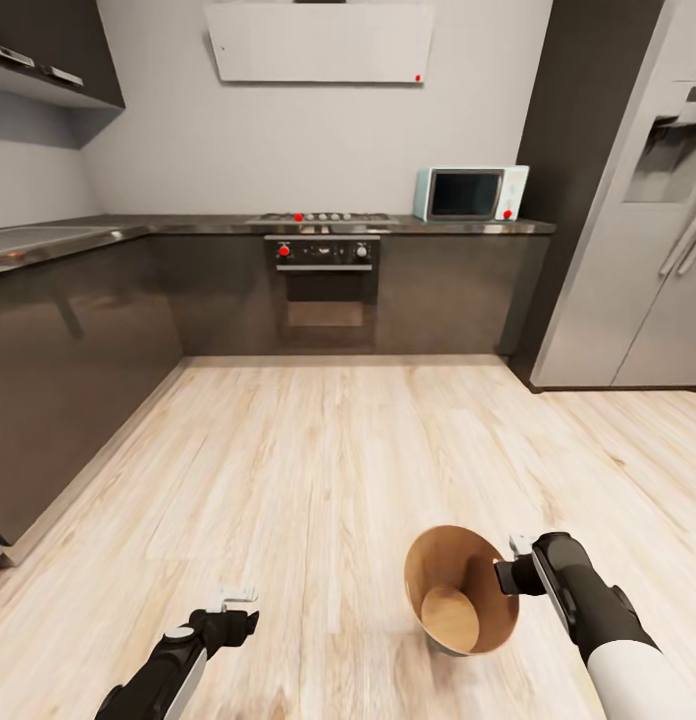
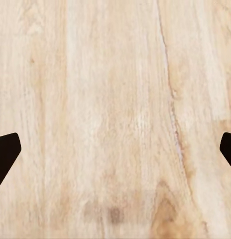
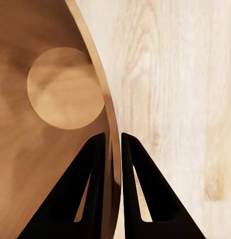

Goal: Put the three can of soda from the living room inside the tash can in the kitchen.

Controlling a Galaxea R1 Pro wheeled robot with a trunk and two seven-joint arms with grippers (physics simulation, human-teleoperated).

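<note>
Your right gripper (image 3: pixel 112 149) had its 2 fingers (image 3: pixel 90 184) closed down on the rim of the trash can (image 1: pixel 428 580), 1 inside and 1 outside, with the bin held up above the kitchen's wood floor (image 1: pixel 308 460) before the oven (image 1: pixel 324 290). Your left gripper (image 2: pixel 115 154) hung over bare floor, spread wide and holding nothing.

Floor (image 1: pixel 318 470): pale matt wood planks, visible grain. Tash can (image 1: pixel 428 590): smooth tan wood-like interior. Cabinets (image 1: pixel 88 340): dark grey, glossy. Fridge (image 1: pixel 628 250): brushed steel.
</note>
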